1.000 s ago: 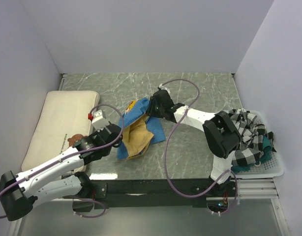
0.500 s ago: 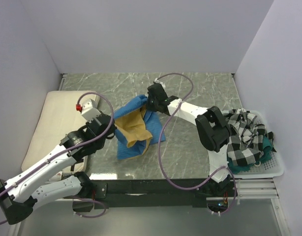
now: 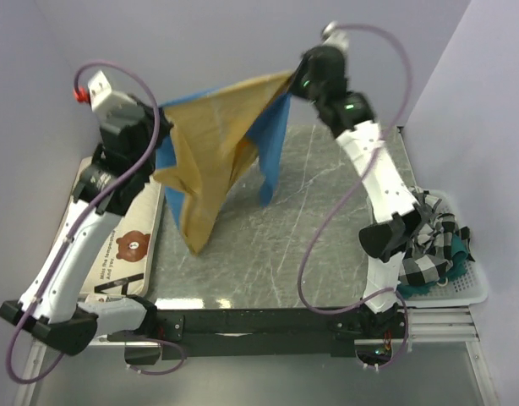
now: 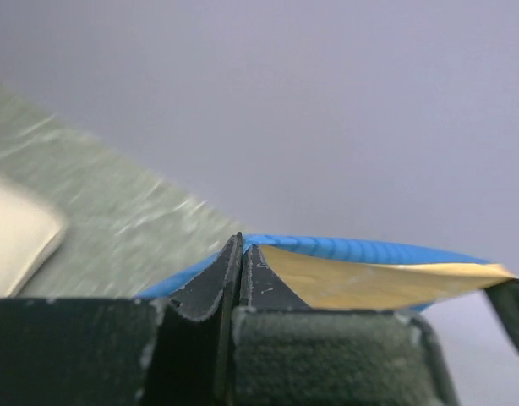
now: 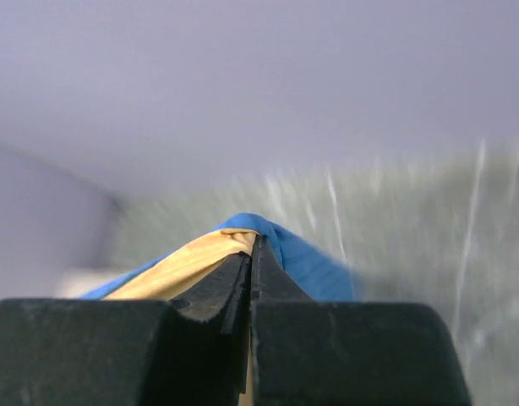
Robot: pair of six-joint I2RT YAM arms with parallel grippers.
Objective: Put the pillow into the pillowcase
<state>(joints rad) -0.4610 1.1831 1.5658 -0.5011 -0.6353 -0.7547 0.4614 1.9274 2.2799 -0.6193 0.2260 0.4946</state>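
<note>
The pillowcase [image 3: 217, 144] hangs in the air above the far half of the tabletop [image 3: 327, 220], stretched between both arms. Its mustard-yellow side faces the camera and its blue side shows behind and at the right. The left gripper [image 4: 241, 256] has its jaws pressed together, pinching the left end of the cloth's upper edge, where blue and yellow layers meet just past the tips. The right gripper [image 5: 251, 254] is likewise clamped tight on the right end of that edge, high near the far wall. From this taut upper edge the cloth droops in folds, its lowest tip just beside the pillow [image 3: 133, 245]. The pillow lies flat along the left side of the tabletop, bear print up, apart from both jaws. A checked cloth [image 3: 424, 254] fills a white basket [image 3: 467, 292] at the near right.
</note>
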